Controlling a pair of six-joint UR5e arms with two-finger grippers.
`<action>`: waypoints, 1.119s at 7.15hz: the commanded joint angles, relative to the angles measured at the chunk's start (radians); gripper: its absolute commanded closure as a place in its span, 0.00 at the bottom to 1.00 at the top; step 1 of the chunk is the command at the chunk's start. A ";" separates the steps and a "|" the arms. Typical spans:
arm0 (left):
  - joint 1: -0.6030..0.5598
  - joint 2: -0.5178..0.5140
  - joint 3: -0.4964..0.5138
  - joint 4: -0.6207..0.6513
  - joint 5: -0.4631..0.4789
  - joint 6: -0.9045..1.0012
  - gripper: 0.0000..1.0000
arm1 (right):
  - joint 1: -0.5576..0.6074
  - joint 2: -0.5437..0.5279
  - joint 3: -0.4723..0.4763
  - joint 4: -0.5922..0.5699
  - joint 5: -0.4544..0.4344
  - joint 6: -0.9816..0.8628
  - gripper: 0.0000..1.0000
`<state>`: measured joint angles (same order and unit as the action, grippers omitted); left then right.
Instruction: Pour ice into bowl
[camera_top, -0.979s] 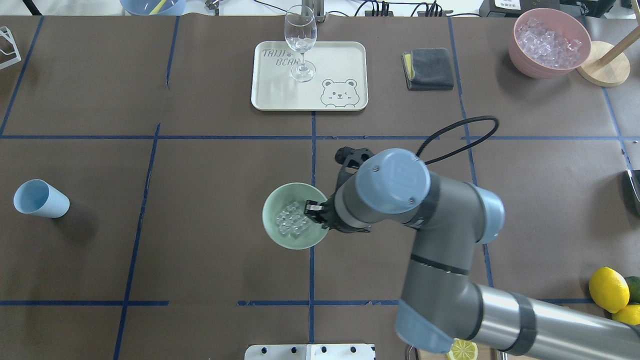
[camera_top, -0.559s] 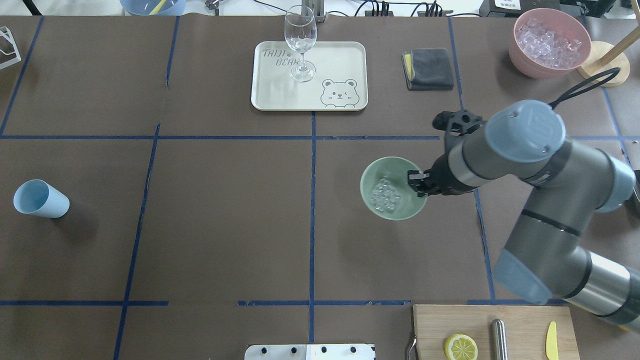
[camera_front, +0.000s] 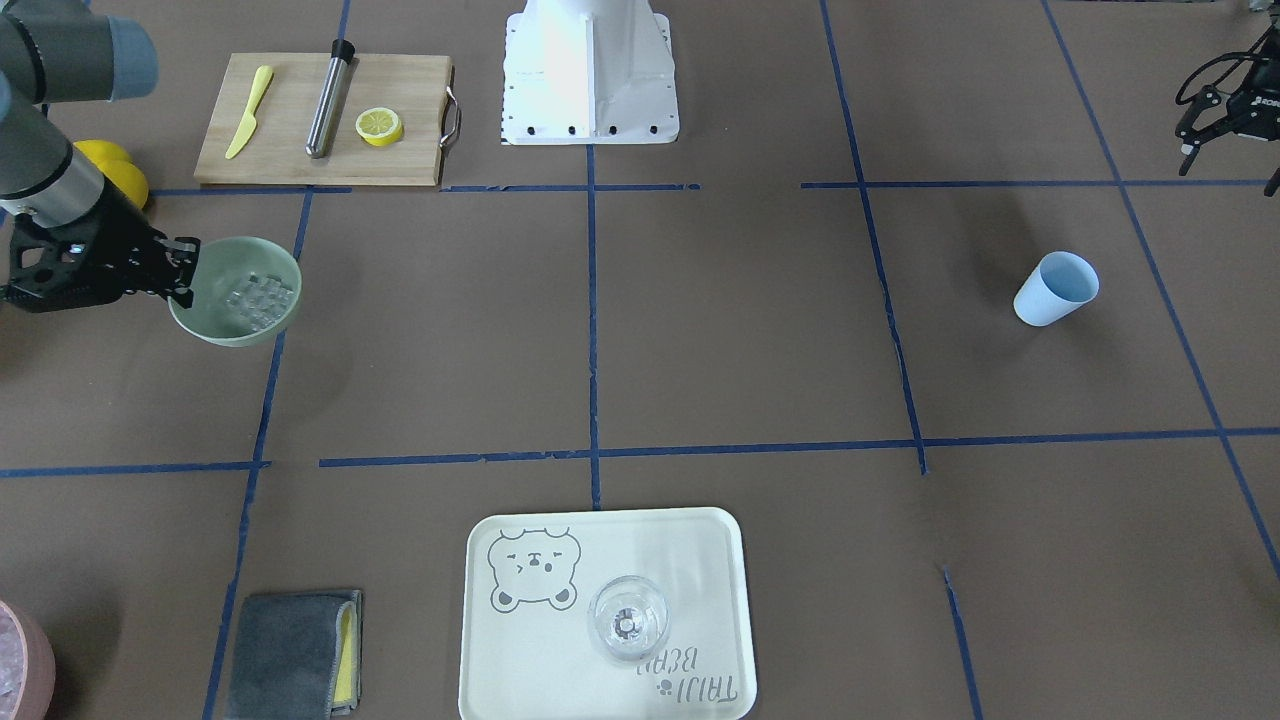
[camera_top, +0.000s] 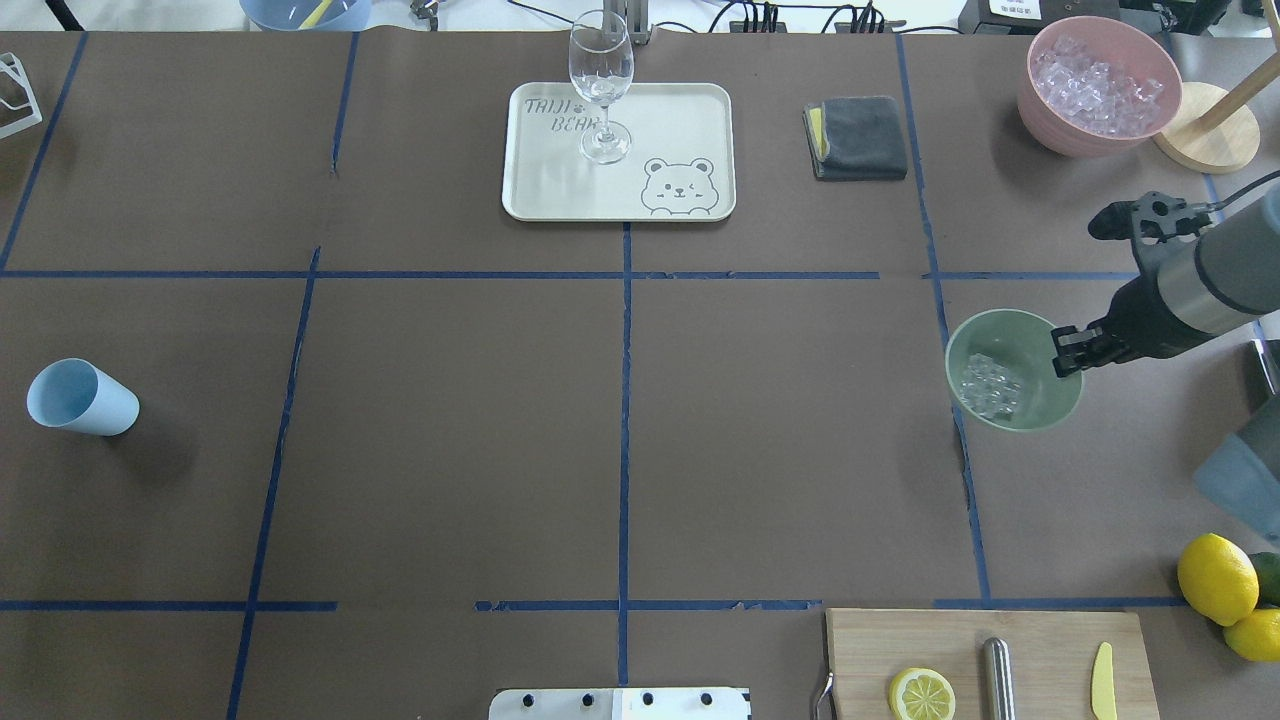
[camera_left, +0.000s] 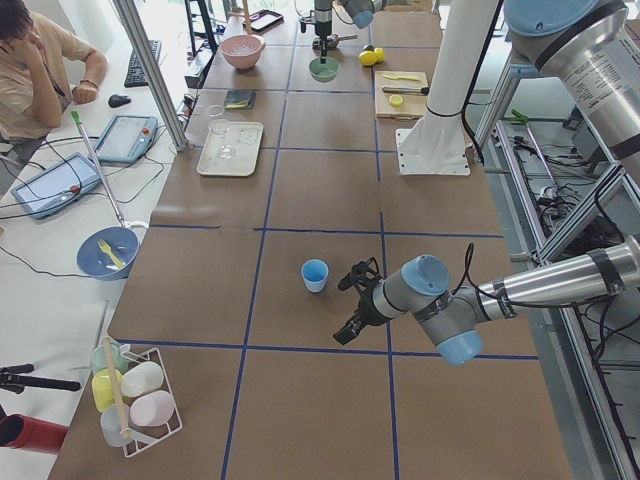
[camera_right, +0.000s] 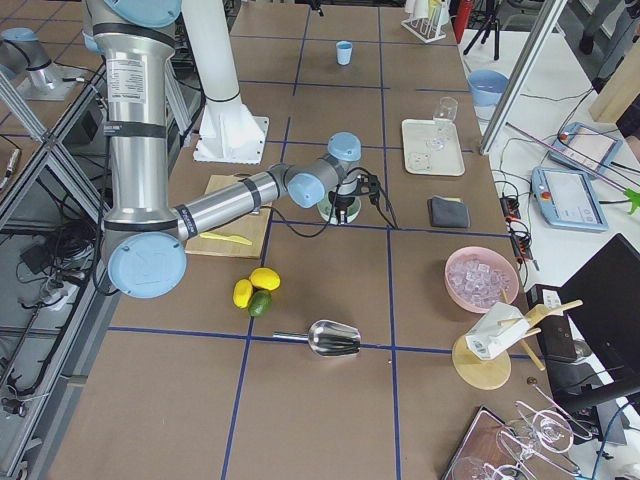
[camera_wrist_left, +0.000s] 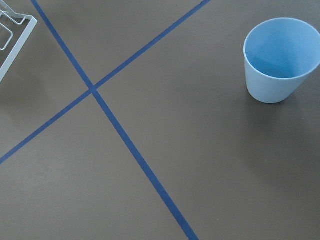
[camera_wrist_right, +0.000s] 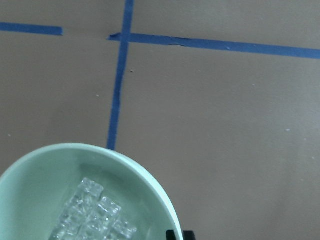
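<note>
Ice lies clustered in the mint-green bowl, just beyond the fingertips of the right gripper, whose jaws are clamped on the bowl rim nearest the wrist. The right arm reaches in from the side, gripper pointing almost straight down at the bowl. The left gripper sits low near the light blue cup, far from the bowl; its jaws are wide open.

The table is seen from above, from opposite sides, by two cameras sharing the bear tray, and lengthwise from both ends. The light blue cup and mint-green bowl are framed closely by wrist cameras.
</note>
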<state>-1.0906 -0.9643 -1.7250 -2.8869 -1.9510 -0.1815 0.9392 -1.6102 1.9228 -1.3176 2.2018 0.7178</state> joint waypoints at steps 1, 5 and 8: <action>0.000 -0.004 -0.007 0.000 0.000 0.000 0.00 | 0.050 -0.050 -0.033 0.003 0.056 -0.095 1.00; -0.002 -0.002 -0.007 -0.011 0.001 0.000 0.00 | 0.046 -0.010 -0.134 0.003 0.061 -0.097 1.00; -0.002 -0.002 -0.005 -0.018 0.004 -0.001 0.00 | 0.046 -0.002 -0.169 0.004 0.065 -0.101 1.00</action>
<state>-1.0922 -0.9665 -1.7311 -2.9020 -1.9483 -0.1814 0.9849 -1.6145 1.7629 -1.3133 2.2659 0.6186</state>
